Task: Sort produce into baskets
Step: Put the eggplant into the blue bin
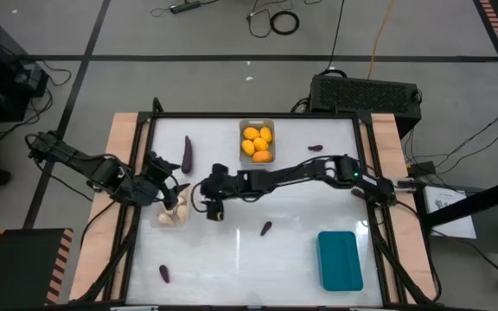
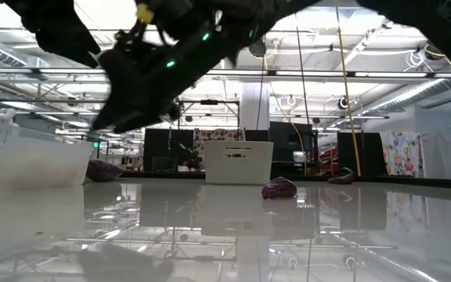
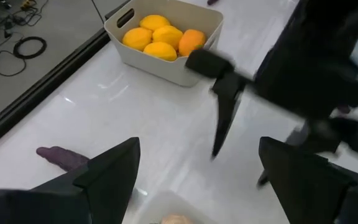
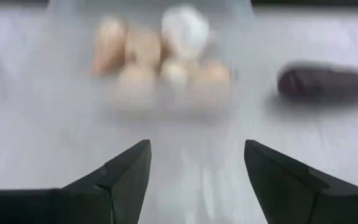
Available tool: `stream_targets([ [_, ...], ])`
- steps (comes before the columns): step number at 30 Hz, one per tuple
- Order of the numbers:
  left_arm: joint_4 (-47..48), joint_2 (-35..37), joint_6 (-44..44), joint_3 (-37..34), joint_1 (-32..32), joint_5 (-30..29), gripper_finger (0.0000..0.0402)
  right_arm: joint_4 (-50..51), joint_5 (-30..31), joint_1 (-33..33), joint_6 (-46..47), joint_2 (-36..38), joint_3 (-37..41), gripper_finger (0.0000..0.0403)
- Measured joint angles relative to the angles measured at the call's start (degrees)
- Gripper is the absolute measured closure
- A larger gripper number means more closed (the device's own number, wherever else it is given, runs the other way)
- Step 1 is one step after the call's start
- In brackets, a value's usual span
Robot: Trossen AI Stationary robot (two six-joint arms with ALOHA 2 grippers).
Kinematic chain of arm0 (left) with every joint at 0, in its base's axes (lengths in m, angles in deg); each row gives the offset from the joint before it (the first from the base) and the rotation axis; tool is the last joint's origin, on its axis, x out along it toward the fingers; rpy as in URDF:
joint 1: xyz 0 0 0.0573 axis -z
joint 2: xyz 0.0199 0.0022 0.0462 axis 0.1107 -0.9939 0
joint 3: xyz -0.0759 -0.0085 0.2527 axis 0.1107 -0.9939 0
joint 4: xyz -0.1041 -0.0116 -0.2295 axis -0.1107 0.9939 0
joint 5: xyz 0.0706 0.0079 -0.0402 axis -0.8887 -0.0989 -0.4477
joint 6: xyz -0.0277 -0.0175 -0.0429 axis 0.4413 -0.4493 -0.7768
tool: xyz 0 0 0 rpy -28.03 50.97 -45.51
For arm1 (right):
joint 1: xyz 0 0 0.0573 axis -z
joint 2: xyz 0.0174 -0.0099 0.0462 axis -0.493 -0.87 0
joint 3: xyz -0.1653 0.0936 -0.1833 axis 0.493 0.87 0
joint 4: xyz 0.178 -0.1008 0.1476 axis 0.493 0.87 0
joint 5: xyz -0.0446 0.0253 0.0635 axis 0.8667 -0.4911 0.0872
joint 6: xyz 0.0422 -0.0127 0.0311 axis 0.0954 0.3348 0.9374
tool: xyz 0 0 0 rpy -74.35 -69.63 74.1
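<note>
On the white table (image 1: 301, 216), sorting looks partly done: oranges (image 1: 257, 142) fill the grey bin (image 1: 257, 126), garlic bulbs (image 1: 174, 212) lie in the clear bin (image 1: 164, 224), and the blue bin (image 1: 340, 259) seems empty. Several eggplants (image 1: 187, 154) remain loose. Left gripper (image 3: 197, 174) and right gripper (image 4: 194, 162), beside the clear bin, are empty, the left wide open, the right only partly open. Cables lie on the floor.

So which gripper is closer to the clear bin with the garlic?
Left. The left gripper hangs at the clear bin's upper edge over the garlic; the right gripper sits beside it, a short gap away.
</note>
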Motion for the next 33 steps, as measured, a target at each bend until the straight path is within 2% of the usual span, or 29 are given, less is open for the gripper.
stream_targets([
  [7, -2.68, -4.72, 0.04, 0.02, 0.01, 0.76, 0.0065, 25.3, 0.04, -0.25, -2.07, 10.99, -0.02, 0.0152],
  [13, -6.76, -10.94, 0.09, 0.02, -0.02, -0.49, 0.0065, 41.12, 0.06, -0.63, 0.91, 19.28, -0.01, 0.0152],
  [18, -20.03, -16.26, 6.39, 0.02, 0.02, 8.55, 0.0065, 54.92, 0.22, -2.77, 6.13, 23.53, -0.02, 0.0151],
  [22, -33.09, -22.07, 10.52, 0.02, -0.04, 11.4, 0.0065, 61.91, 0.34, -6.32, 10.03, 26.05, 0.02, 0.0151],
  [27, -49.17, -32.32, 15.66, 0.36, -0.6, 12.87, 0.0065, 65.95, 0.83, -11.91, 12.3, 28.89, 0.02, 0.0151],
  [33, -60.0, -46.86, 16.46, 5.2, -3.15, 13.25, 0.0065, 68.78, 12.68, -19.36, 17.83, 34.86, 1.75, 0.0151],
])
